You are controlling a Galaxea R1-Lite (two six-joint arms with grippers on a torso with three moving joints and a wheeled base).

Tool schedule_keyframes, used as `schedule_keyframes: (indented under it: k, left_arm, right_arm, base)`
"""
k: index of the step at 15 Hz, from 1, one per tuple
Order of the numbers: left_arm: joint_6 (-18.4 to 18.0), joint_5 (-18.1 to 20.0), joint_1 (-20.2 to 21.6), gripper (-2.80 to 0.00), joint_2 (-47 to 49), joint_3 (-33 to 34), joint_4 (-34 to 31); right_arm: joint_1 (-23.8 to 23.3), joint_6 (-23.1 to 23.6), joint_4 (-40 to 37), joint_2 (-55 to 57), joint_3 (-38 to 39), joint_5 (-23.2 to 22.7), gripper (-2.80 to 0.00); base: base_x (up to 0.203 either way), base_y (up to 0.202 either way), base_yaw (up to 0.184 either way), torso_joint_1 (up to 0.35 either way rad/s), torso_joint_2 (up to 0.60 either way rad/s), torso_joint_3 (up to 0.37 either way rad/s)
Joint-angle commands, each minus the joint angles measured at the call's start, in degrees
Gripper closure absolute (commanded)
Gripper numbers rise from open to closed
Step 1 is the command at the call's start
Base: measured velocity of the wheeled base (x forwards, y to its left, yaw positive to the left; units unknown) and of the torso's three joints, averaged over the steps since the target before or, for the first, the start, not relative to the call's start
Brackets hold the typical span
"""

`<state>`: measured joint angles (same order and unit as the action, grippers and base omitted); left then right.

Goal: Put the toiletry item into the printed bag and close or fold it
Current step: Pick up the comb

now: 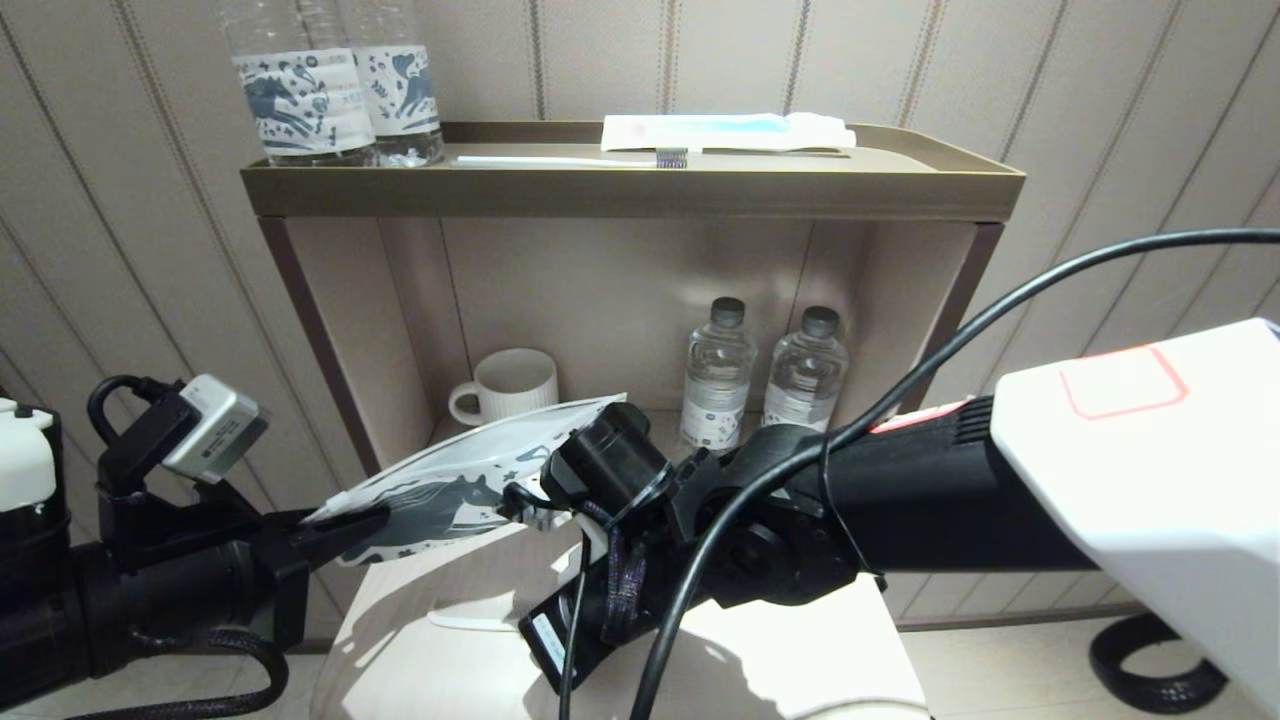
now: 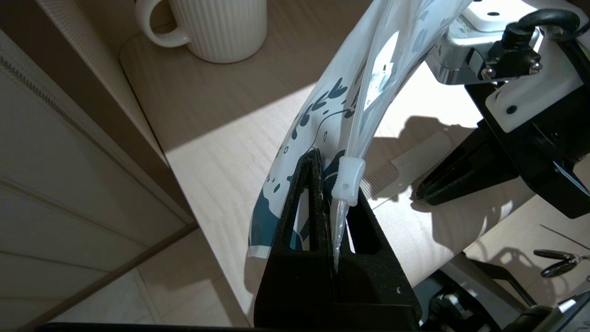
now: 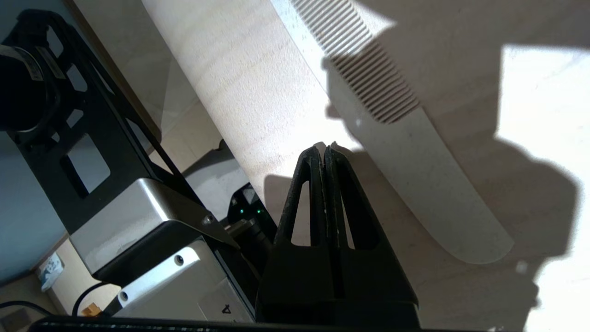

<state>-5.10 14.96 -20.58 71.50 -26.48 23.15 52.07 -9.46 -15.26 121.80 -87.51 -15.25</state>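
Head view: my left gripper (image 1: 345, 520) lifts the printed bag (image 1: 470, 480) by its zip corner, and the comb (image 1: 470, 622) lies below on the light table (image 1: 800, 660).

In the left wrist view my left fingers (image 2: 306, 207) are clamped on the pouch edge right by the white zip slider (image 2: 348, 180), which I judge keeps the bag hanging clear of the table and its mouth within reach for loading. My right gripper (image 3: 325, 150) is pressed together, empty, tips just beside the comb's handle, probably ready to nudge or pick it up. The bag shows a dark blue horse and small motifs; the water bottles (image 1: 330, 90) on the shelf (image 1: 620, 190) carry matching horse labels, but I cannot read any lettering.
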Motion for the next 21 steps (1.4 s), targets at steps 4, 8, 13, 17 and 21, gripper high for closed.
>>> schedule_keyframes:
  k: [4,8,13,17,21]
  left_arm:
    - [0.0,0.1,0.0,0.00,-0.2,0.0,0.1]
    - [0.0,0.1,0.0,0.00,0.0,0.0,0.1]
    - [-0.1,0.1,-0.1,0.00,0.0,0.1,0.1]
    - [-0.1,0.3,-0.1,0.00,0.1,0.2,0.1]
    - [-0.1,0.3,-0.1,0.00,0.4,0.2,0.1]
  right_arm:
    - [0.1,0.0,0.0,0.5,-2.1,-0.1,0.00]
    - [-0.5,0.1,0.0,2.0,-2.6,-0.1,0.00]
    - [-0.6,0.1,0.0,2.6,-1.9,-0.1,0.00]
    - [-1.9,0.1,0.0,1.8,-1.3,-0.1,0.00]
    - [-3.1,0.1,0.0,0.5,1.1,-0.1,0.00]
  base:
    - [0.000,0.000,0.000,0.000,0.00,0.000]
    - [0.000,0.000,0.000,0.000,0.00,0.000]
    - [0.000,0.000,0.000,0.000,0.00,0.000]
    - [0.000,0.000,0.000,0.000,0.00,0.000]
    - [0.000,0.000,0.000,0.000,0.00,0.000]
